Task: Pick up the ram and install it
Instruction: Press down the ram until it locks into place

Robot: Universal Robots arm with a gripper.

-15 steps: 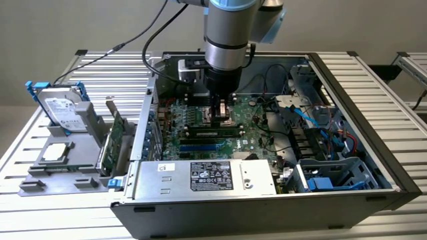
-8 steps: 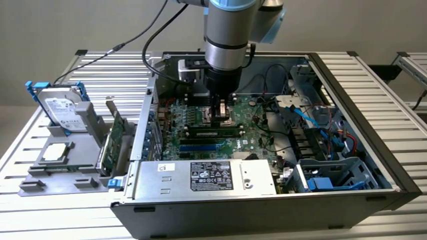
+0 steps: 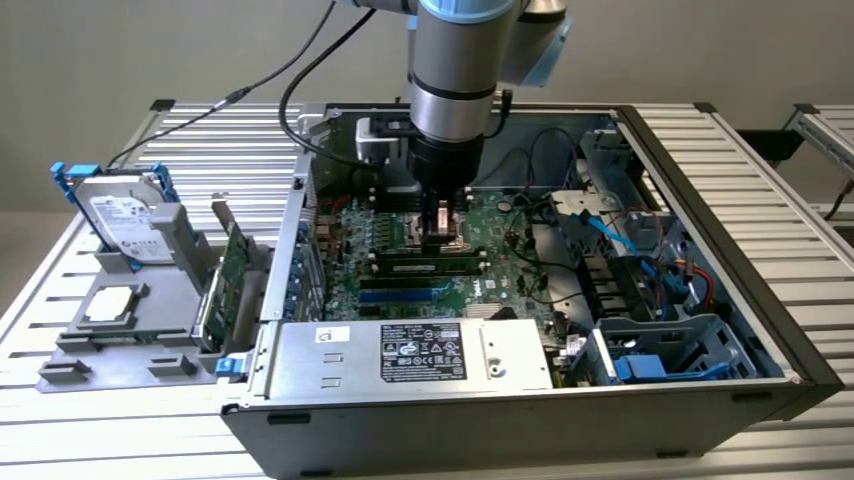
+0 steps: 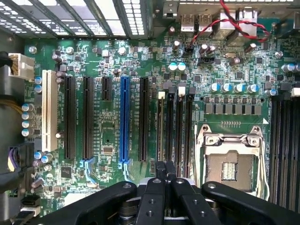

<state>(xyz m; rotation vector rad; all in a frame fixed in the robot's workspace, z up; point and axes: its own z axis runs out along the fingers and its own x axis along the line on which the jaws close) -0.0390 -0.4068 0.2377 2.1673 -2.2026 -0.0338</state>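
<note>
My gripper [image 3: 434,235] hangs inside the open computer case [image 3: 747,300], low over the motherboard [image 3: 400,230] near the CPU socket [image 4: 229,164]. Its black fingers [image 4: 158,187] are pressed together, and I see nothing between them in the wrist view. The ram [image 3: 427,266], a long green stick with black chips, sits along a memory slot just on the near side of the gripper in the exterior view, apart from the fingers. A blue expansion slot lies beside it. Dark memory slots [image 4: 283,140] run along one edge of the wrist view.
A power supply [image 3: 414,355] fills the case's near side. Blue and black cables [image 3: 601,225] and a drive cage [image 3: 667,350] crowd the exterior view's right. Outside the case, on the exterior view's left, a grey holder [image 3: 80,345] carries a hard drive [image 3: 127,215] and a green expansion card [image 3: 234,280].
</note>
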